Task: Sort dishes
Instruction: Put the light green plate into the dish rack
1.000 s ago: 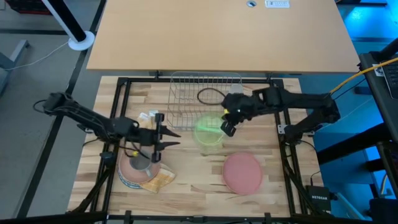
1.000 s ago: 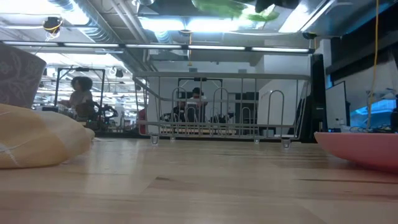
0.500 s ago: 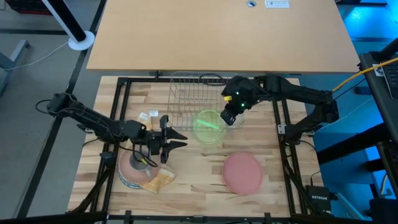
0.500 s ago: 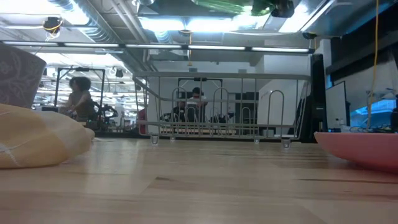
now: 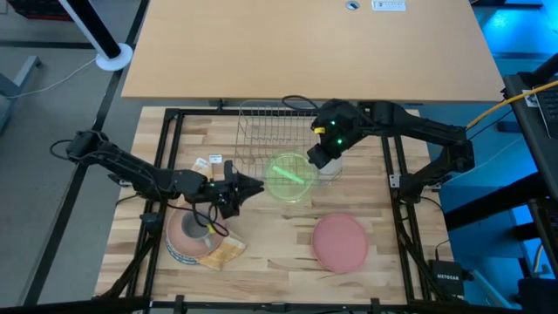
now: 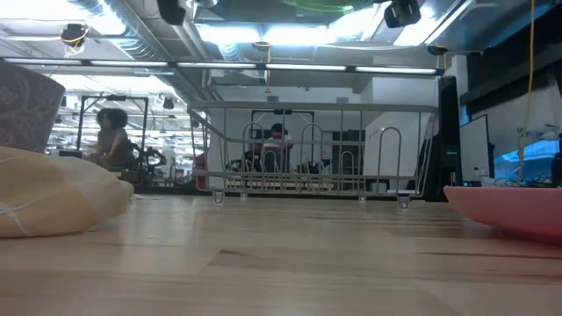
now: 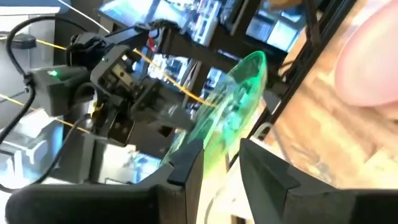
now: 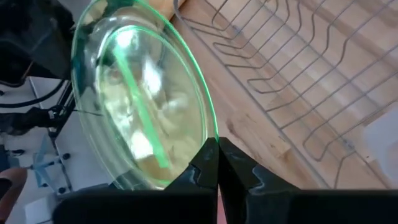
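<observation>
Right gripper (image 5: pixel 324 160), jaws pinching the green glass plate's (image 5: pixel 290 177) rim at frame centre, should keep it upright entering the rack (image 5: pixel 277 131); left gripper (image 5: pixel 248 186) half-open, empty.

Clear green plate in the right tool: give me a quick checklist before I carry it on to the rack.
1. Grip: right tool shut on the rim of the clear green plate. Ok.
2. Plate clear of the table: it hangs high above the tabletop in the low view. Ok.
3. Position: from above, the plate overlaps the front edge of the wire rack, not yet centred over it. Not ok.
4. Rack slots: no dish shows between the wires near the plate. Ok.
5. Left tool: hovering close beside the plate, fingers partly apart and holding nothing; clearance cannot tell.
6. Pink plate: flat on the table, away from the path. Ok.
</observation>
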